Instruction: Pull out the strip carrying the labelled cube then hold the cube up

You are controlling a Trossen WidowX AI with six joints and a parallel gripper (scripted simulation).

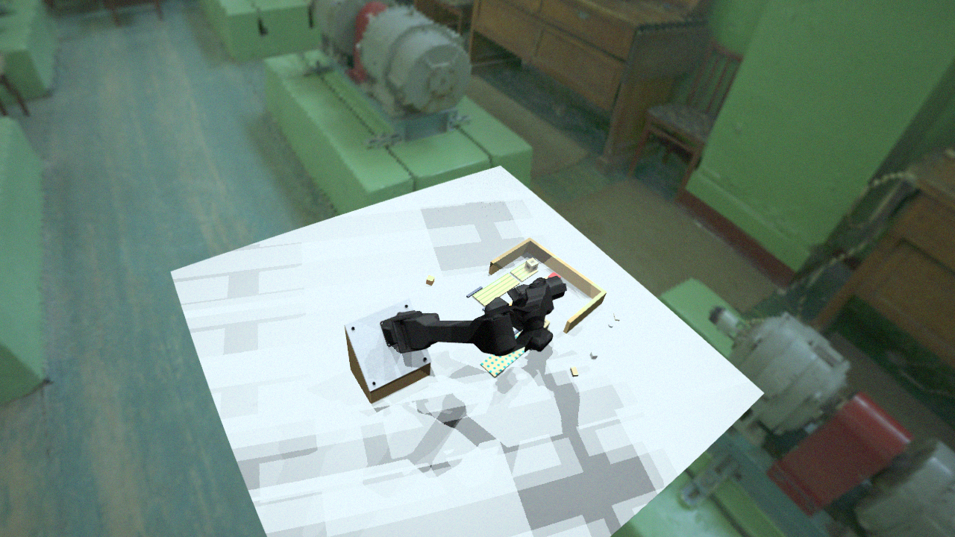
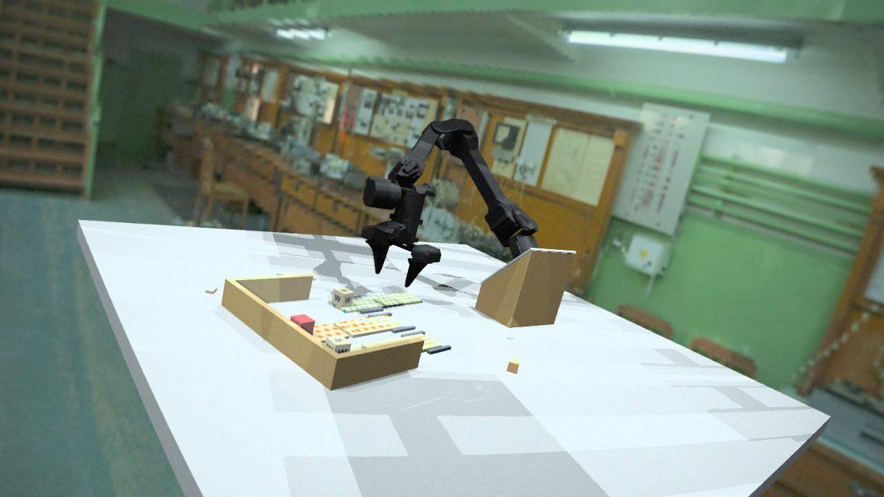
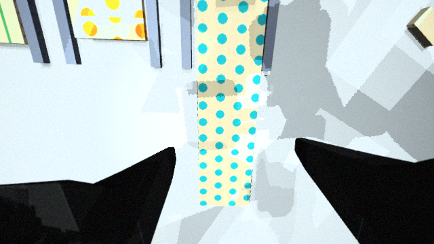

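Note:
My gripper (image 2: 393, 278) (image 3: 234, 148) is open and empty, above the near end of the teal-dotted strip (image 1: 497, 364) (image 2: 398, 299) (image 3: 220, 122), one finger to each side of it. The part of this strip in the wrist view is unbroken. A cube marked W (image 2: 342, 297) sits on its far end; the arm hides it in the top view. The orange-dotted strip (image 2: 377, 325) (image 3: 105, 30) shows a crosswise break and has a red cube (image 2: 302, 323) at its far end. The green-striped strip (image 1: 497, 291) (image 2: 437, 344) (image 3: 8, 30) also shows a crosswise line and carries another marked cube (image 1: 531, 264) (image 2: 338, 344).
A low wooden wall (image 1: 567, 267) (image 2: 277, 333) encloses the strips' far ends on three sides. Short grey rails (image 3: 186, 37) (image 3: 270, 37) flank the strips. A small wooden block (image 1: 430, 280) (image 2: 512, 366) and several small bits lie outside the wall. The arm's wedge-shaped base (image 1: 401, 383) (image 2: 525, 290) stands behind.

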